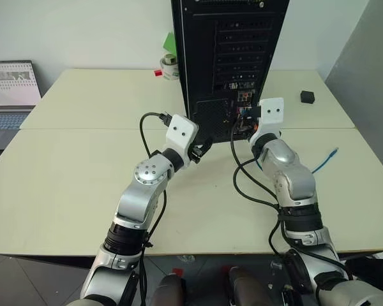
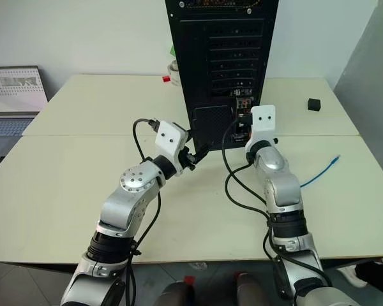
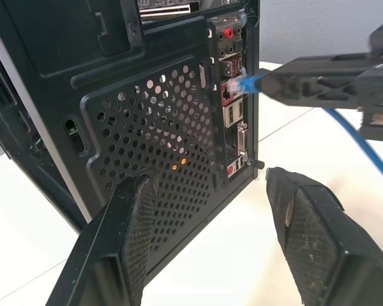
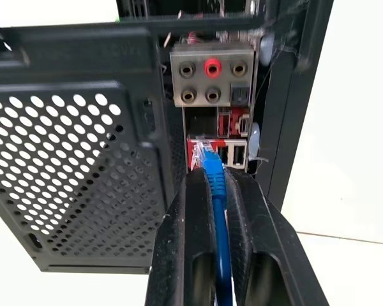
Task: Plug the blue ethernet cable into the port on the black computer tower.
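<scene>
The blue ethernet cable (image 4: 215,182), pinched in right jaws, left jaws wide, trails across the beige table (image 1: 70,185).

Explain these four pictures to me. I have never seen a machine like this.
It is a two-armed humanoid robot at a pale table. Two pictures come from cameras in its head, looking down over its arms; the other two from a camera on each wrist. On the table stands the black computer tower, rear panel toward the robot, with a small black cube off to its right. The right gripper has its fingers shut on the blue ethernet cable, the plug right at the port. The left gripper is open, facing the vent grille.
</scene>
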